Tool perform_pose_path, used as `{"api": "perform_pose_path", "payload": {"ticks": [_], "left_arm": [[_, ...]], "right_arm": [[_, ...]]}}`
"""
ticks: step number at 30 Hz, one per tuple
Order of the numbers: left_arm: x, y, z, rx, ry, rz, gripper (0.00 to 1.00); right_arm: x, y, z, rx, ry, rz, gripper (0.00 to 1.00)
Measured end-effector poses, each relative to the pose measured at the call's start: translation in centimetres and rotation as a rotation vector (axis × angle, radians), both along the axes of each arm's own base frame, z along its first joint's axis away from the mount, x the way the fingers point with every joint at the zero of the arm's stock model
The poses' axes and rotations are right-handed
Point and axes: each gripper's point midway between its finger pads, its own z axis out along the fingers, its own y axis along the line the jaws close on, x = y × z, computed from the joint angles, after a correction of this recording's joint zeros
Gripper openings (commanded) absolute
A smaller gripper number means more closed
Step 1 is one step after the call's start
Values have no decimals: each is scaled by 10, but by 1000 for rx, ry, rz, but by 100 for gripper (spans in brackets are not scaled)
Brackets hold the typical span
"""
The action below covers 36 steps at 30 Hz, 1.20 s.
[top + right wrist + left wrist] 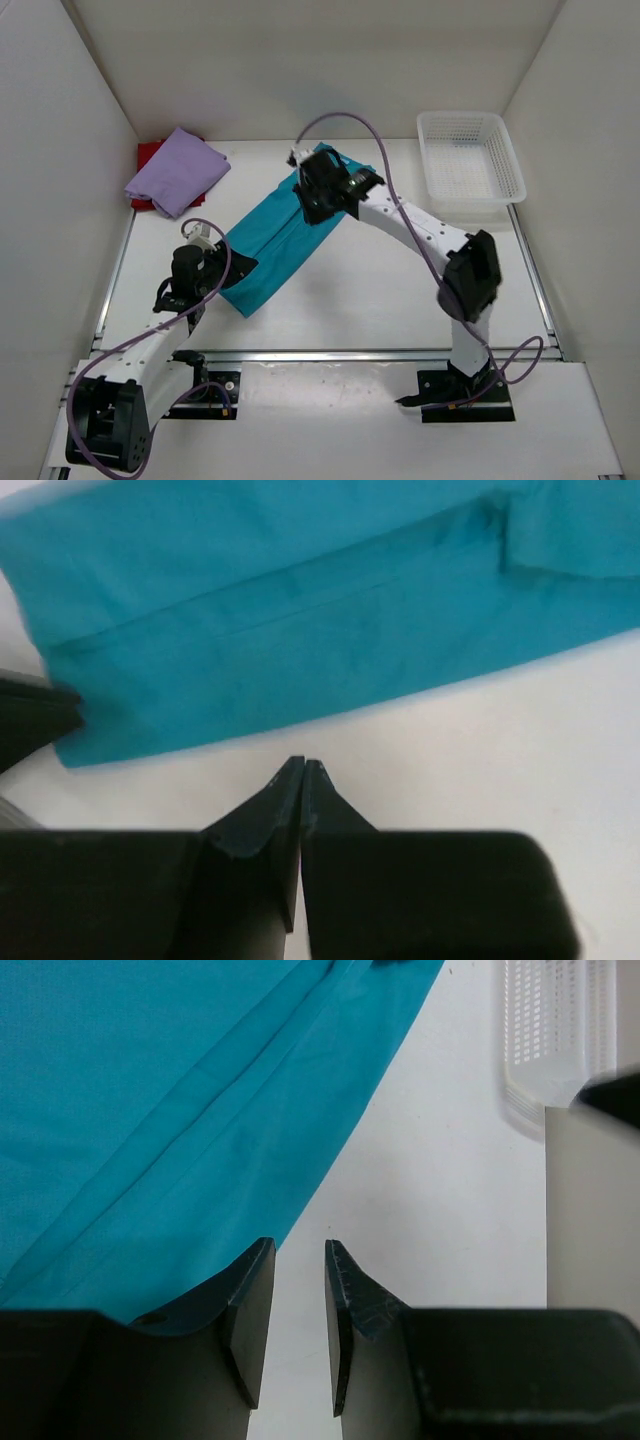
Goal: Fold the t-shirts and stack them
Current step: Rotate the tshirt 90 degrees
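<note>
The teal t-shirt (pixel 275 240) lies as a folded strip diagonally across the middle of the table (pixel 380 300), the lavender t-shirt (pixel 178 170) on the red t-shirt (pixel 148 153) in the far left corner, the left gripper (pixel 300 1245) slightly parted and empty at the strip's near end, the right gripper (pixel 302 763) closed on nothing at its far end

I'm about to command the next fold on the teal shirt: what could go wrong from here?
1. The left gripper is only narrowly open, at the edge of the teal shirt and over bare table. Closing there may catch one thin layer or nothing.
2. The right gripper is shut and empty beside the cloth, so it likely cannot grasp without opening first.
3. The shirt lies as a long layered strip. Lifting one end alone may let the folds slip apart.
</note>
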Motion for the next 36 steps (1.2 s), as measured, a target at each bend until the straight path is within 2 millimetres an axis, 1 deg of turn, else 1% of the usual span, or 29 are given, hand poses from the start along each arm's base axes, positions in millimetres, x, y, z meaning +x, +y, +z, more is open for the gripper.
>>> {"api": "perform_pose_path", "payload": {"ticks": [1, 2, 3, 4, 5, 6, 7, 8, 9, 12, 14, 16, 17, 20, 21, 22, 23, 24, 25, 26, 28, 30, 32, 34, 36], "left_arm": [[-1, -1, 0, -1, 0, -5, 37], [-1, -1, 0, -2, 1, -10, 38], [-1, -2, 0, -2, 1, -12, 38], [-1, -2, 0, -1, 0, -13, 38], [-1, -2, 0, 0, -1, -13, 38], [-1, -1, 0, 1, -1, -13, 38], [-1, -1, 0, 1, 0, -13, 37], [-1, -1, -1, 1, 2, -12, 37], [-1, 0, -1, 1, 4, -12, 38], [-1, -1, -3, 2, 11, -13, 38], [-1, -2, -2, 0, 11, -16, 38], [-2, -3, -3, 1, 13, -21, 38], [-2, -3, -3, 1, 14, -21, 38], [-2, -4, -3, 0, 13, -22, 38], [-2, -4, -2, -1, 12, -22, 38], [-2, -4, -2, -3, 11, -22, 38], [-1, -4, -2, -4, 9, -22, 37], [-1, -5, -2, -6, 10, -23, 38], [-1, -6, -3, -6, 14, -24, 38], [-1, -7, -5, -6, 20, -28, 38], [-2, -9, -8, -4, 31, -34, 38], [-3, -12, -9, -1, 33, -43, 38], [-6, -18, -10, 5, 34, -58, 39], [-9, -25, -13, 13, 42, -86, 38], [-14, -35, -20, 26, 65, -122, 37]], "right_arm": [[-16, -13, -21, -30, 35, -2, 3], [-32, -29, -40, -27, 51, -11, 8], [-48, -47, -56, -13, 79, -28, 10], [-65, -67, -72, 6, 117, -52, 16], [-77, -79, -82, 37, 148, -75, 23], [-83, -87, -92, 76, 170, -104, 27], [-84, -88, -100, 118, 181, -125, 29], [-84, -81, -107, 155, 194, -129, 33], [-85, -69, -115, 189, 208, -122, 35], [-89, -24, -140, 272, 242, -72, 35], [-96, -4, -158, 305, 278, -55, 36], [-101, 7, -175, 324, 321, -60, 36], [-100, 12, -180, 350, 339, -69, 36], [-88, 22, -179, 407, 332, -87, 35], [-85, 25, -179, 423, 332, -91, 31], [-81, 28, -179, 435, 331, -94, 22], [-77, 31, -180, 443, 335, -98, 19], [-74, 35, -183, 452, 344, -101, 13], [-72, 39, -184, 461, 351, -96, 5], [-69, 42, -185, 468, 357, -96, 0], [-65, 41, -187, 482, 371, -104, 0], [-69, 32, -188, 493, 382, -108, 1], [-74, 10, -188, 489, 393, -123, 1], [-79, -29, -188, 474, 413, -164, 0], [-75, -77, -188, 455, 422, -233, 0]]}}
